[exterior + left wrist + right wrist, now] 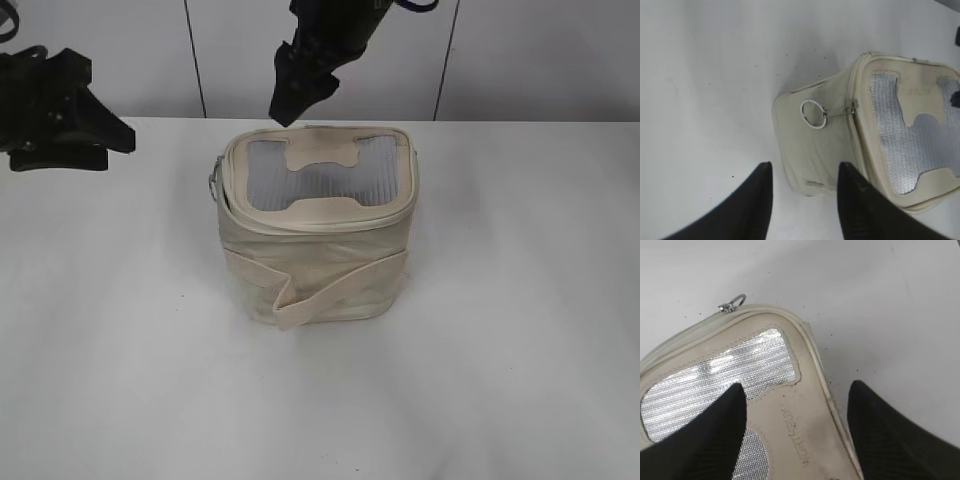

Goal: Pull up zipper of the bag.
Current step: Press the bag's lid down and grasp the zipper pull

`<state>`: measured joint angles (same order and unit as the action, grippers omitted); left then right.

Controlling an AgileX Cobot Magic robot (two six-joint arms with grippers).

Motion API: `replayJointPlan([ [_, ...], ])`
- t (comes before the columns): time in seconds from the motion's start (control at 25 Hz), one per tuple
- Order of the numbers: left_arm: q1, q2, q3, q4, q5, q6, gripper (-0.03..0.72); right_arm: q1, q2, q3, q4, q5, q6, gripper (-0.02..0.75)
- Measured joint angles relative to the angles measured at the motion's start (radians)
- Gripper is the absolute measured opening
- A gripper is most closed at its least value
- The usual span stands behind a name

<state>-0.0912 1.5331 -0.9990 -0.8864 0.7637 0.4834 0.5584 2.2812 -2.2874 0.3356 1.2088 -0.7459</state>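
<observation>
You've got the bag (pixel 315 232) standing upright abt mid-worktop, nearer the far edge than the near one. Closest to you its flat cream strap (pixel 335 290) runs across the front side, its middle sagging in a fold toward the near edge. Above that, the lid w/ grey mesh panel (pixel 318 183) and the cream bone-shaped patch (pixel 322 153) — tilted a bit toward you.

The zipper (pixel 330 222) track runs round the lid rim. In the left wrist view you see one silver pull (pixel 841 112) on the bag's left side, its round ring (pixel 812 114) lying flat against the fabric. Whether the track is fully closed — can't tell.

L gripper (pixel 804 192) sits off by the worktop's left edge, well apart from the bag; fingers about half open, nothing btwn them.

Farthest back, R gripper (pixel 795 410) hangs over the lid's far-left corner, near the far edge, fingers parted wide w/ nothing held. From its wrist cam it's above the lid, not touching as far as you can see.
</observation>
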Motion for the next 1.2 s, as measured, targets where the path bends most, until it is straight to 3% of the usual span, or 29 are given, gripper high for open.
replayJointPlan([
  [0.28,0.0,0.0,-0.005,-0.01,0.001,0.002,0.332,0.0,0.04,-0.002,0.083,0.001,-0.038,0.493],
  [0.92,0.0,0.0,-0.005,-0.011,0.065,0.004,0.332,-0.001,0.099,-0.007,0.084,-0.005,-0.053,0.484],
  [1.04,0.0,0.0,-0.005,-0.011,0.07,0.004,0.332,-0.002,0.1,-0.007,0.086,-0.005,-0.053,0.421],
  [1.2,0.0,0.0,-0.005,-0.011,0.072,0.009,0.332,-0.004,0.102,-0.007,0.08,-0.006,-0.064,0.274],
])
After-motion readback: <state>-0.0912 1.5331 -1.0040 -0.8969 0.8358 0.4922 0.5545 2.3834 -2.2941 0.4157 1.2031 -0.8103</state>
